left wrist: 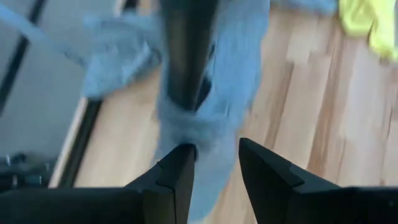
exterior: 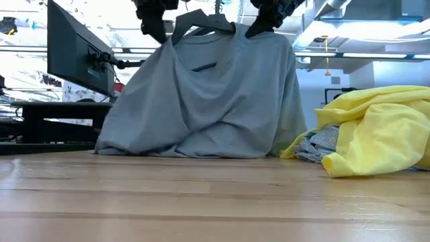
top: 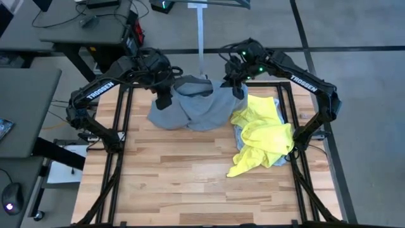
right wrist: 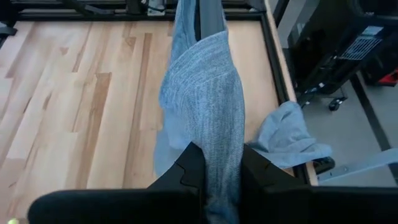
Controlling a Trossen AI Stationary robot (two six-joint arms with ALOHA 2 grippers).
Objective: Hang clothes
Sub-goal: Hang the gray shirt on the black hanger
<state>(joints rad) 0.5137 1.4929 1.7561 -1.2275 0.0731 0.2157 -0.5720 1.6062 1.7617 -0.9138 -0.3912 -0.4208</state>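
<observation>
The right end effector (right wrist: 214, 165) is clamped on the grey T-shirt (top: 196, 107) (still draped); the left end effector (left wrist: 214, 158) beside it stands half-open, a fold of the shirt between its fingers; the yellow T-shirt (top: 262, 136) awaits.

Robotics lab: monitor (exterior: 74, 57), desks (top: 95, 28), cables.

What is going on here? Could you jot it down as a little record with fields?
Lifted garment: grey T-shirt, held up at the table's far edge, hem resting on the wood
Left gripper: open, fingers either side of a fold of grey cloth
Right gripper: shut on the grey cloth
Waiting pile: yellow T-shirt heaped on the table's right side, over some pale fabric
Surface: wooden table
</observation>
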